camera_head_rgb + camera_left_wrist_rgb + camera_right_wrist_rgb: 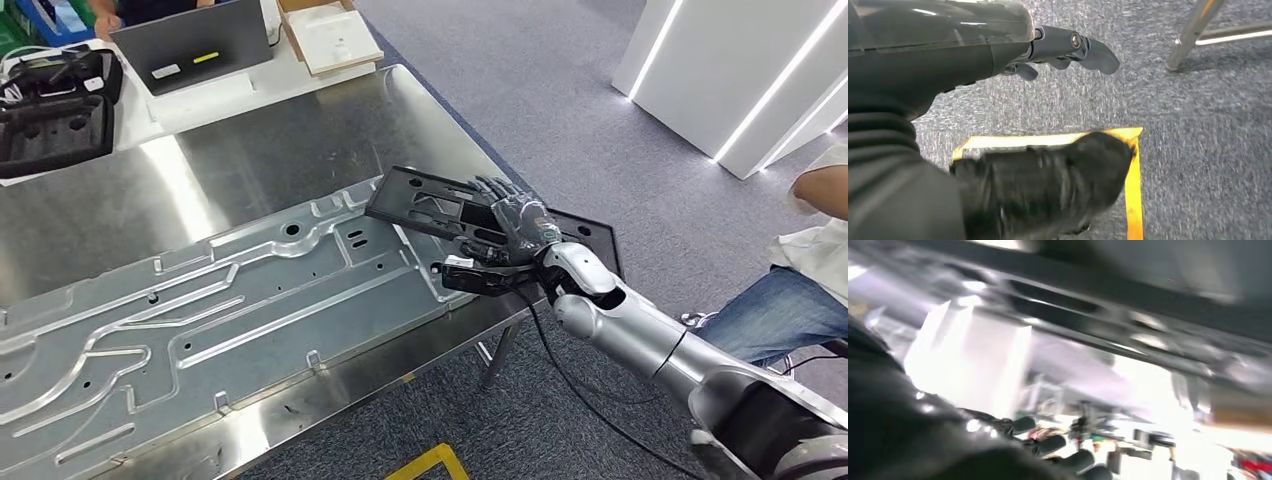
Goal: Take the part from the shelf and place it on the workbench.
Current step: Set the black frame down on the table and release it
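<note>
The part (425,205) is a flat black plastic frame with cut-outs. My right hand (515,228) grips it near its middle, fingers lying across its top, at the right edge of the steel workbench (250,150). The part's far end reaches over the bench and the corner of the metal panel; its near end sticks out past the bench edge. The right wrist view is blurred, with the part's underside (1128,295) above my dark fingers (1050,442). My left hand (1068,47) hangs over the carpet, fingers apart and holding nothing.
A large stamped aluminium panel (200,310) covers much of the bench. Black cases (50,115), a laptop (195,45) and a cardboard box (330,35) stand on the white table behind. A person (800,270) sits at the right. Yellow floor tape (1133,190) marks the carpet.
</note>
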Controlling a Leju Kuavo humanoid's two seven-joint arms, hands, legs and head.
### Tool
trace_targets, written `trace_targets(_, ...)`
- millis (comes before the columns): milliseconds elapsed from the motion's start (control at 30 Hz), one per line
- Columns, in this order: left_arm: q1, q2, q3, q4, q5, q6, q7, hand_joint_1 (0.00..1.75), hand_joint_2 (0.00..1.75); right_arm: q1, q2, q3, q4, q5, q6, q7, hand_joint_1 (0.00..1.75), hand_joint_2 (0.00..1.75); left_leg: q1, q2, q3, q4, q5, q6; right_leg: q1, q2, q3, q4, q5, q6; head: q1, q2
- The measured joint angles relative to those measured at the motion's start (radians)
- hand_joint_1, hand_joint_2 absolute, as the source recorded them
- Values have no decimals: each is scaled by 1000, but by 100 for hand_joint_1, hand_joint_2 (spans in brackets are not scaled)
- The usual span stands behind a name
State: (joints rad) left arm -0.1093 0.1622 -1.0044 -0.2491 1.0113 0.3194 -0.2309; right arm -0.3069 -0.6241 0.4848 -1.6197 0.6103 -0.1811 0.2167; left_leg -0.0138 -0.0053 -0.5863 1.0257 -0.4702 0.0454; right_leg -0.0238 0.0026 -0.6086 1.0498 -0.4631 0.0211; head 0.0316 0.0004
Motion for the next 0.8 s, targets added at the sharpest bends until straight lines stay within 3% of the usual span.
trace_targets(67,0,-2,0,0,4,23,2,0,0,-3,11,-2,-43,-91,-27,-25,0,0,6,2,11,-24,14,4,2,-1,-11,30,-27,7,1,0)
trace_targets(167,0,-7,0,0,10,57,3,0,0,-3,28,-14,-113,-227,-66,-49,0,0,8,4,12,-32,21,8,2,-1,-79,194,-116,13,1,0)
trace_targets(200,0,-9,0,0,12,63,3,0,0,-1,32,-18,-133,-253,-74,-52,0,0,8,3,11,-29,20,8,2,-1,-96,235,-128,16,1,0)
trace_targets(233,1,-10,0,0,12,68,3,0,0,1,35,-22,-150,-269,-79,-52,0,0,8,3,9,-26,19,8,1,-2,-98,245,-122,18,1,0)
trace_targets(267,2,-12,0,0,13,72,3,0,0,4,37,-27,-167,-280,-84,-52,0,0,9,2,7,-22,17,7,-1,-2,-81,215,-99,20,1,0)
trace_targets(333,3,-14,0,0,14,76,3,0,0,10,40,-42,-198,-297,-98,-53,0,0,9,-1,1,-6,10,1,-4,-3,-18,92,-44,22,1,0)
trace_targets(400,3,-15,0,0,15,78,3,0,0,18,43,-62,-226,-310,-111,-57,0,0,6,-2,-9,13,3,-8,-3,-2,19,16,-24,15,1,0)
trace_targets(533,6,-17,0,0,17,80,2,0,0,35,46,-90,-264,-324,-119,-61,0,0,5,-2,-21,24,-2,-24,-2,1,15,6,-17,-9,1,0)
trace_targets(600,5,-18,1,0,17,81,2,0,0,40,47,-103,-281,-330,-125,-66,0,0,9,-1,-44,81,-45,-36,-7,0,14,1,-10,-20,0,0)
trace_targets(700,6,-19,1,0,20,82,2,0,0,55,47,-125,-306,-339,-132,-70,0,0,15,1,-112,258,-138,-51,-7,-3,7,2,-5,-24,0,0)
trace_targets(733,7,-19,1,0,20,82,3,0,0,59,47,-130,-312,-340,-133,-70,0,0,16,1,-119,286,-144,-52,-7,-4,5,3,-4,-24,0,0)
trace_targets(767,8,-19,1,0,21,82,3,0,0,62,47,-135,-319,-340,-133,-70,0,0,16,0,-109,278,-131,-51,-6,-4,4,4,-4,-24,0,0)
trace_targets(800,8,-20,1,0,21,82,2,0,0,65,48,-140,-326,-340,-133,-70,0,0,16,0,-80,230,-103,-47,-6,-3,4,4,-3,-23,0,0)
